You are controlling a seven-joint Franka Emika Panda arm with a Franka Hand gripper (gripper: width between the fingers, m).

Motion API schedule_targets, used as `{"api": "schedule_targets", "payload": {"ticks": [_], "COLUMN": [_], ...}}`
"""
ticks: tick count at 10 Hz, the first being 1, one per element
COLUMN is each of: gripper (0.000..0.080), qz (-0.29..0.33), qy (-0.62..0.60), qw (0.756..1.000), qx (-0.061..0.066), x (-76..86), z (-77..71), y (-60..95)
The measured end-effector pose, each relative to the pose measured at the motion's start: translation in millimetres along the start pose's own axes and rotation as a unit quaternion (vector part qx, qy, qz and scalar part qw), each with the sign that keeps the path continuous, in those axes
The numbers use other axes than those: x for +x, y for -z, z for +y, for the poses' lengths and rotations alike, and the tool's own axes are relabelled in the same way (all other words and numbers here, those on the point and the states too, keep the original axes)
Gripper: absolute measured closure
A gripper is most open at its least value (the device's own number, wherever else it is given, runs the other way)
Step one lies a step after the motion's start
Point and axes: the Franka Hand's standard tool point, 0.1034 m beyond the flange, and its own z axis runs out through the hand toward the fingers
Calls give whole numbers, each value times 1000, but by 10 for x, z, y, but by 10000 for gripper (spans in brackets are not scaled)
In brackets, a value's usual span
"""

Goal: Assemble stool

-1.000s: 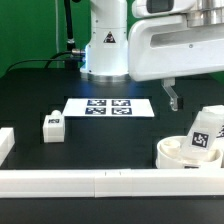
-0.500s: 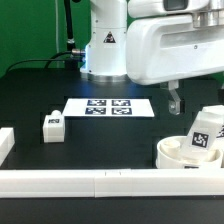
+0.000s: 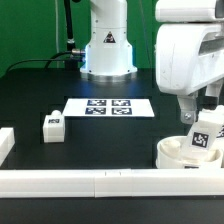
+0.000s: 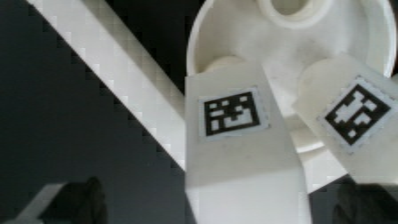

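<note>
The round white seat (image 3: 172,152) lies at the front on the exterior view's right, against the rail. Two tagged white legs stand in it; the exterior view shows one tag (image 3: 201,140) whole and part of the other. A third leg (image 3: 52,126) stands alone on the exterior view's left. My gripper (image 3: 201,115) hangs right over the legs in the seat, its jaws open. In the wrist view the seat (image 4: 267,45) carries two tagged legs (image 4: 228,113) (image 4: 356,108). The nearer leg lies between my dark fingers (image 4: 68,200), with a gap on each side. The gripper (image 4: 217,205) holds nothing.
The marker board (image 3: 108,106) lies in the middle of the black table. A long white rail (image 3: 100,182) runs along the front edge and shows in the wrist view (image 4: 107,75). A white block (image 3: 5,145) stands at the exterior view's left. The robot base (image 3: 106,45) is behind.
My gripper has turned but otherwise hardly moved, over the legs in the seat. The parts have not moved.
</note>
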Motion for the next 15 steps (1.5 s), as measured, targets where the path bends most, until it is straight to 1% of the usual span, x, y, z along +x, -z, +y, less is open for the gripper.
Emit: {"api": "schedule_targets", "payload": {"ticks": [1,5,8,9,10,11,12,13,15], "gripper": [151,151,151,278,278,414,414,458,458], "qz": [-4,-13,-13,-14,-16,-17,-17,-17,-17], "qy": [40,34,29,29,30,30,29,28,13], "qw": [999,999,999,999,999,999,999,999,1000], "qx": [-2,5,6,8,10,11,10,10,10], "x": [-20,-83,-76,-72,-80,-85,-89,-97,-97], "z": [11,-19,-30,-55,-66,-73,-69,-61,-61], "y": [-15,-155,-167,-200,-230,-249,-250,-250,-250]}}
